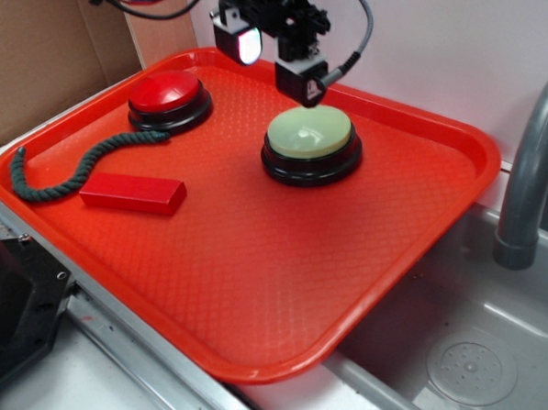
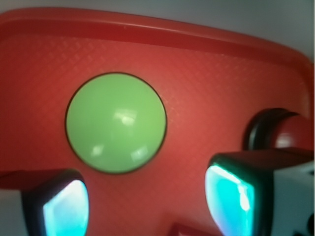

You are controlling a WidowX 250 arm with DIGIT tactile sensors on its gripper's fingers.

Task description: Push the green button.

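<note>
Nearest to us in the wrist view are our own two fingertips (image 2: 64,206), glowing teal and standing apart with nothing between them. Beyond them sits the green button (image 2: 116,123), near the middle of the red tray (image 1: 279,288), its domed top facing up and free to be pressed. Our gripper (image 1: 277,58) hangs above the tray's far side, just short of the button and pointing down, apparently not touching it. The red button (image 1: 167,97), green rope (image 1: 74,167) and red block (image 1: 133,193) lie off to one side, clear of our way.
</note>
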